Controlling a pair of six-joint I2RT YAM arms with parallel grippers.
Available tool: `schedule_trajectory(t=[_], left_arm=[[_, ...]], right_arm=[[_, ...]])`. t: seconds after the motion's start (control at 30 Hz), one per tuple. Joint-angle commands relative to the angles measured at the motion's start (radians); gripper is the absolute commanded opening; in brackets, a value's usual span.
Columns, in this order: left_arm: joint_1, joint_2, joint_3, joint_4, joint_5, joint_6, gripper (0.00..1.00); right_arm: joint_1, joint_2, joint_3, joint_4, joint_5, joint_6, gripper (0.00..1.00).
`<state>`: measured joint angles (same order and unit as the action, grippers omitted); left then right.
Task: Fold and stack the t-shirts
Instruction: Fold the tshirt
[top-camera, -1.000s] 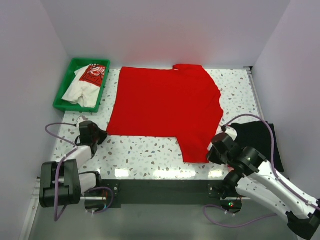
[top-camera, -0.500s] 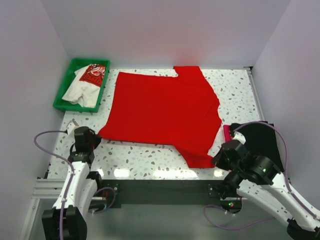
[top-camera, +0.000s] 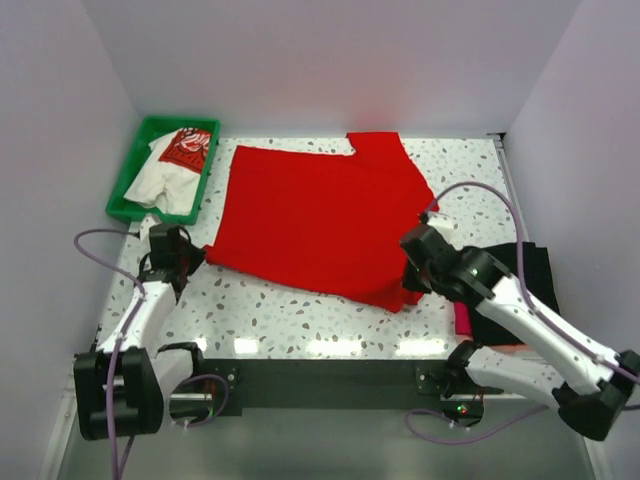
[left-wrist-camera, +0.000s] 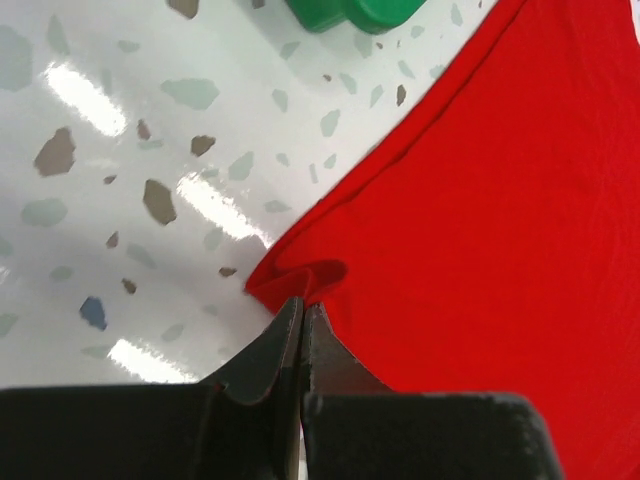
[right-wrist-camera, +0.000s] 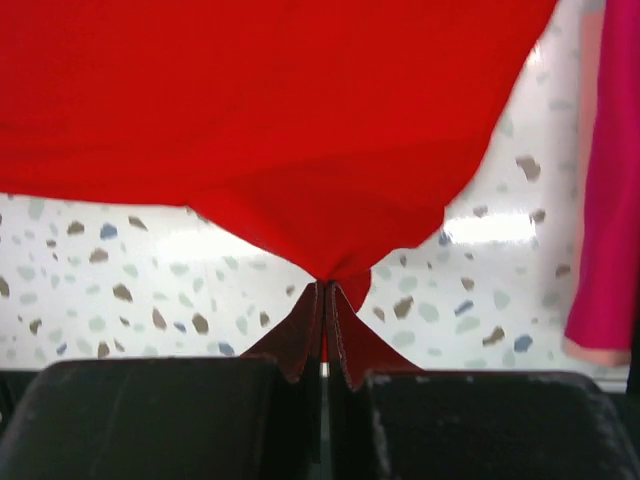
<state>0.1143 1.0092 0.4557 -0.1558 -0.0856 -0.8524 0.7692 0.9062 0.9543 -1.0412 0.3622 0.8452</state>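
Observation:
The plain red t-shirt (top-camera: 320, 215) lies spread over the middle of the table. My left gripper (top-camera: 197, 258) is shut on its near-left corner, low over the table; in the left wrist view the fingertips (left-wrist-camera: 303, 305) pinch a small fold of red t-shirt (left-wrist-camera: 480, 220). My right gripper (top-camera: 408, 288) is shut on the near-right corner, which the right wrist view shows as red t-shirt (right-wrist-camera: 280, 120) raised off the table and drawn to a point at the gripper (right-wrist-camera: 326, 285). A white t-shirt with red print (top-camera: 172, 165) lies in the tray. Folded black (top-camera: 522, 275) and magenta (top-camera: 463, 320) t-shirts lie at the right.
The green tray (top-camera: 128, 190) stands at the back left, and its corner (left-wrist-camera: 350, 12) shows in the left wrist view. The magenta t-shirt's edge (right-wrist-camera: 605, 200) lies just right of my right gripper. White walls close in three sides. Speckled tabletop (top-camera: 300, 310) shows along the near edge.
Both grippers have kept hold of the red shirt's near corners. The right gripper moved left and away from the near edge, drawing in that corner. The left gripper shifted slightly farther.

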Motion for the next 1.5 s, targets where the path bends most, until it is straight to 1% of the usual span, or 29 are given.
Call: schedule_trajectory(t=[0.0,0.03,0.07,0.13,0.17,0.23,0.43,0.63,0.83,1.03,1.37,1.47], left_arm=[[-0.01,0.101,0.098,0.108,0.015,0.035,0.0],[-0.013,0.148,0.113,0.114,0.014,0.035,0.0],[-0.01,0.173,0.142,0.124,0.017,0.036,0.0],[-0.01,0.218,0.173,0.122,0.017,0.03,0.0],[-0.011,0.257,0.201,0.13,0.021,0.026,0.0],[-0.011,0.311,0.245,0.136,0.026,0.013,0.0],[-0.033,0.432,0.389,0.098,0.001,0.007,0.0],[-0.064,0.535,0.497,0.079,-0.014,0.006,0.0],[-0.096,0.632,0.593,0.049,-0.04,0.004,0.0],[-0.1,0.69,0.659,0.032,-0.046,0.013,0.0],[-0.104,0.769,0.733,0.018,-0.04,0.038,0.0],[-0.103,0.798,0.755,0.012,-0.031,0.042,0.0]], right_arm=[[-0.031,0.182,0.112,0.174,0.098,-0.141,0.0],[-0.051,0.215,0.132,0.196,0.083,-0.162,0.0],[-0.104,0.249,0.158,0.217,0.061,-0.178,0.0],[-0.171,0.319,0.172,0.294,-0.037,-0.224,0.0],[-0.226,0.341,0.187,0.311,-0.061,-0.236,0.0],[-0.272,0.4,0.216,0.329,-0.092,-0.264,0.0],[-0.367,0.471,0.31,0.359,-0.161,-0.297,0.0],[-0.455,0.519,0.336,0.38,-0.201,-0.308,0.0],[-0.514,0.548,0.345,0.411,-0.233,-0.31,0.0],[-0.573,0.562,0.336,0.441,-0.264,-0.302,0.0],[-0.602,0.641,0.389,0.461,-0.287,-0.311,0.0],[-0.605,0.681,0.429,0.461,-0.298,-0.317,0.0]])
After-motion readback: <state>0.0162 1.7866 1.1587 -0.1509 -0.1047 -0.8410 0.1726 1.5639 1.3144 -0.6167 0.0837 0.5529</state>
